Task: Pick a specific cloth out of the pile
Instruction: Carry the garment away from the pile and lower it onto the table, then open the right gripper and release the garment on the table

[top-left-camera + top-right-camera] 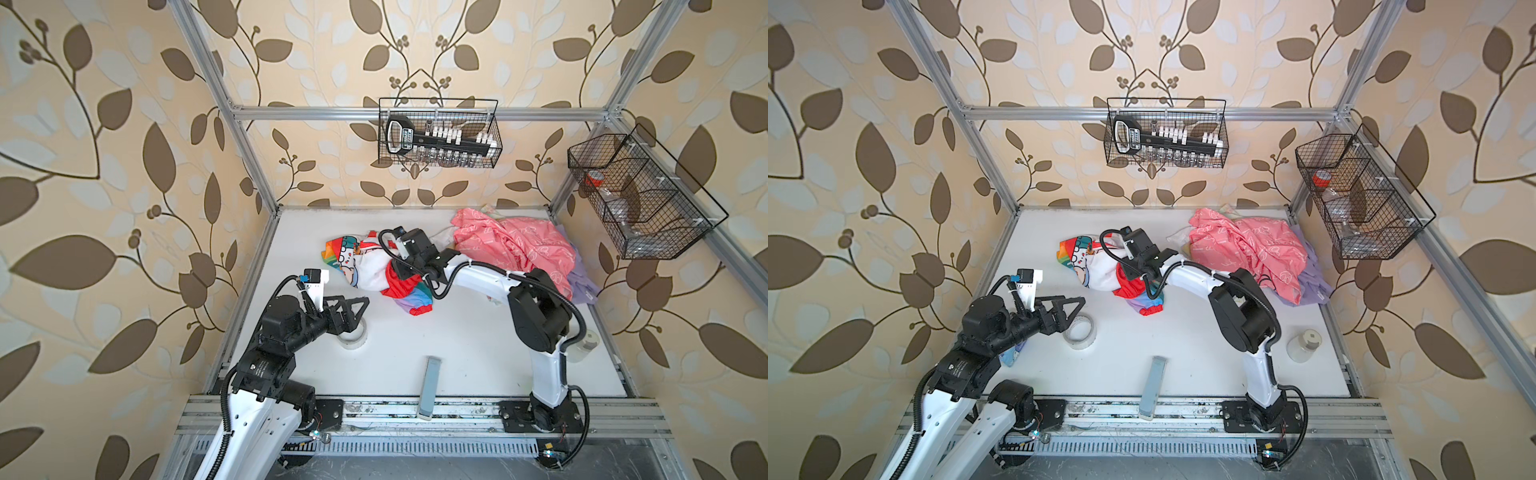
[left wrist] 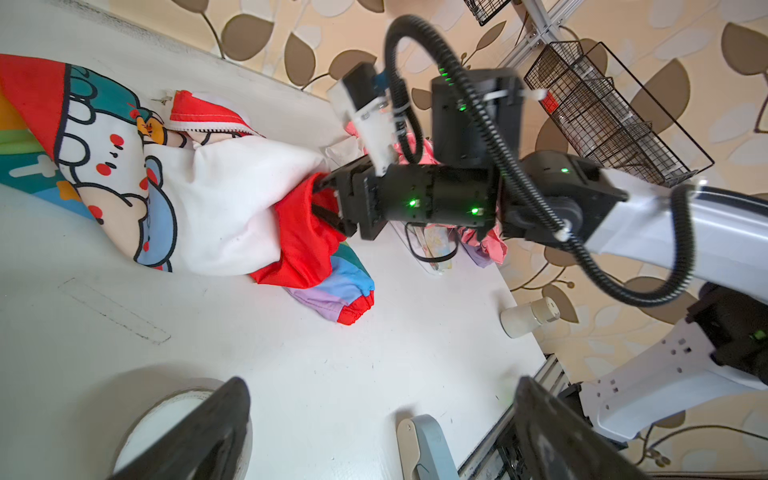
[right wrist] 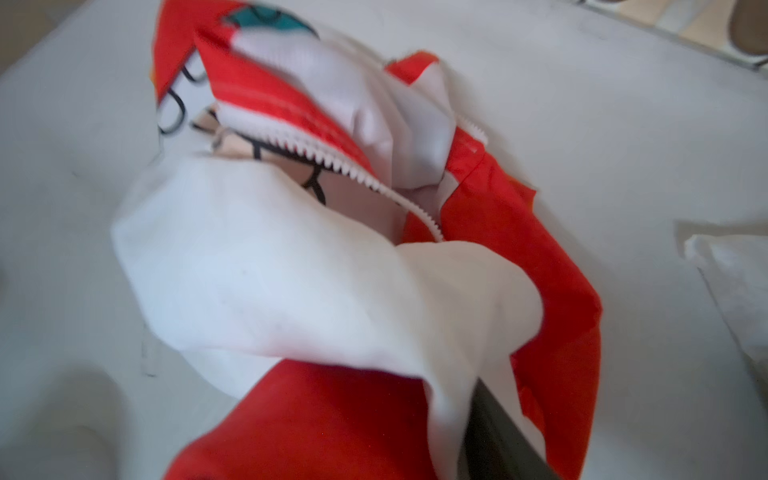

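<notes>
cloth [image 1: 370, 274] lay just beside pile [image 1: 519, 249] | right gripper [image 2: 322, 201] buried in cloth, grip unreadable | left gripper [image 2: 382, 390] jaws apart, well apart from pile

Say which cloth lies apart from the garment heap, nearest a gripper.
The white garment with red lining, rainbow hem and cartoon print, at the right gripper; the coral-pink patterned cloth and pale lilac cloth lie heaped far right.

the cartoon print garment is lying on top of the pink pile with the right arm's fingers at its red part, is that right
No. The cartoon print garment lies on the white table, apart from the pink pile, as both top views show. The right arm's fingers are at its red part.
</notes>
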Controlling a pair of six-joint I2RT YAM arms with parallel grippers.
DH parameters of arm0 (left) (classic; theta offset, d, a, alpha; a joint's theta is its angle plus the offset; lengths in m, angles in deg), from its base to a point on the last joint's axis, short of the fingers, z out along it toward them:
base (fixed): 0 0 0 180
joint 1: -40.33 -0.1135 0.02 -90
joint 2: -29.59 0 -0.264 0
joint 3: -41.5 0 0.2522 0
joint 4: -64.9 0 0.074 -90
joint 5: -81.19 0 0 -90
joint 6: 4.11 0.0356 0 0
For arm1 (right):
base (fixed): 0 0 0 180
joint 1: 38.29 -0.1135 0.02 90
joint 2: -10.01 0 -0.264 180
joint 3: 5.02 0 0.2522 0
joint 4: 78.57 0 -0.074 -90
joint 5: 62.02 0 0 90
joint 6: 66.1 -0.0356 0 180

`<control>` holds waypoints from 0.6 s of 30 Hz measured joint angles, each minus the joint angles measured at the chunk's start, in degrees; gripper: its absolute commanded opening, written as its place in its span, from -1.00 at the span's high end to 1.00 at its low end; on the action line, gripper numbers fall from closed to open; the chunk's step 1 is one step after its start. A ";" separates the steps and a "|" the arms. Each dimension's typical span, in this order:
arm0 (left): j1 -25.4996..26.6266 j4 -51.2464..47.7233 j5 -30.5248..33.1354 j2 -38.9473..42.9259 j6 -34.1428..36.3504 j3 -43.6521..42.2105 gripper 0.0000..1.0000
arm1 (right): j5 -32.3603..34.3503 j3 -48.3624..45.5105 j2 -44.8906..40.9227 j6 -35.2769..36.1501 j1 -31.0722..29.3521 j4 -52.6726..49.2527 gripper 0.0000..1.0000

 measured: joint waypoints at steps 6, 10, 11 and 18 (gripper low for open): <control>0.35 0.02 0.02 0.52 -0.02 -0.04 -0.98 | -1.88 11.50 13.14 -2.03 0.00 -4.20 -0.59; 0.37 0.02 0.00 0.96 -0.04 -0.11 -0.98 | -4.07 22.08 19.37 -2.91 0.00 -6.16 -0.60; 0.37 0.02 0.00 1.11 -0.04 -0.11 -0.98 | -4.81 25.03 21.33 -3.13 0.00 -6.86 -0.60; 0.37 0.02 0.04 1.90 -0.04 -0.11 -0.98 | -11.69 42.53 32.09 -4.46 -0.13 -8.15 -0.63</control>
